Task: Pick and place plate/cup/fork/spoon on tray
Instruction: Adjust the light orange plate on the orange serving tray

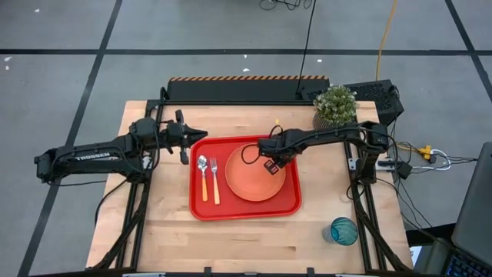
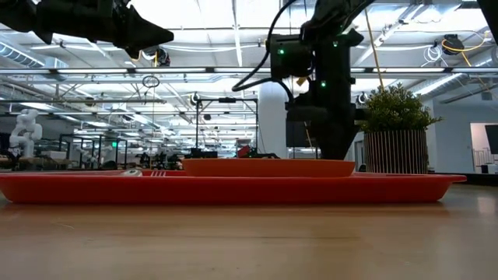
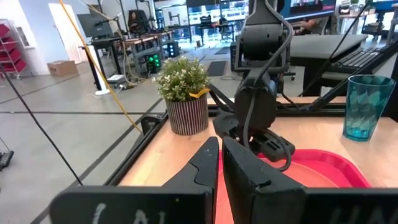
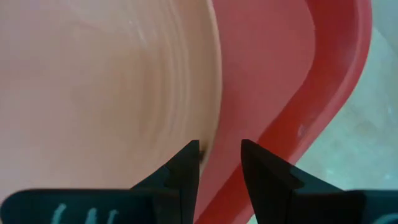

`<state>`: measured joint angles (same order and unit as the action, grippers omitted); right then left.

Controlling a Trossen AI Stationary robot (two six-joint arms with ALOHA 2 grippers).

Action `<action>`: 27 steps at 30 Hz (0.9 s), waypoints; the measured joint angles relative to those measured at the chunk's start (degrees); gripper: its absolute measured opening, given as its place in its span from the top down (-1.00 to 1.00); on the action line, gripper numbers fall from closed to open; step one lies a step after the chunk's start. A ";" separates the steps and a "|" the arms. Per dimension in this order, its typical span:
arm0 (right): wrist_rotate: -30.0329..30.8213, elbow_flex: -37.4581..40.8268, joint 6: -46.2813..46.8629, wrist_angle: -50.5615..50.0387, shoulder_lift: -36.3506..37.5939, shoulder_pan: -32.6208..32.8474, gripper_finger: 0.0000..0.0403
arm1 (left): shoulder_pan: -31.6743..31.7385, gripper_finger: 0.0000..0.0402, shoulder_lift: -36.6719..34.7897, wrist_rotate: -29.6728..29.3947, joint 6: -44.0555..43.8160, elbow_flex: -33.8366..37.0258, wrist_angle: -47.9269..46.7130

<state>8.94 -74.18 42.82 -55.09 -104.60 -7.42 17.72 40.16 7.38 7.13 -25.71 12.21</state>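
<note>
The right gripper [image 1: 270, 163] hangs over the plate's [image 1: 252, 185] upper right edge at the frame centre, its fingers [image 4: 186, 165] apart with the rim between them, gripping nothing. The plate lies in the tray [image 1: 290, 206], partly hidden by the arm. The spoon [image 1: 203, 175] and fork [image 1: 214, 178] lie in the tray's left part. The cup [image 1: 344, 230] stands at lower right. The left gripper [image 1: 183, 137] waits at the tray's upper left corner, fingers nearly together and empty.
</note>
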 joint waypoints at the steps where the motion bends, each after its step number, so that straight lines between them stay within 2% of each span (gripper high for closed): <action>1: -0.12 0.30 0.03 0.31 0.00 0.00 0.46 | 0.00 0.87 0.00 0.00 -0.13 0.00 0.00; 10: -7.28 1.28 0.04 7.26 0.00 0.52 0.46 | 0.00 0.87 0.00 0.00 -0.14 0.00 -0.05; 13: -7.75 1.54 0.03 8.79 0.00 1.34 0.46 | 0.00 0.87 0.00 0.00 -0.14 0.00 -0.17; 27: -12.52 1.56 1.54 8.00 0.00 3.80 0.46 | 0.00 0.87 0.00 0.00 -0.14 0.00 -0.26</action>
<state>-3.58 -72.62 44.36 -47.09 -104.60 -3.62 17.72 40.16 7.38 6.98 -25.71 11.94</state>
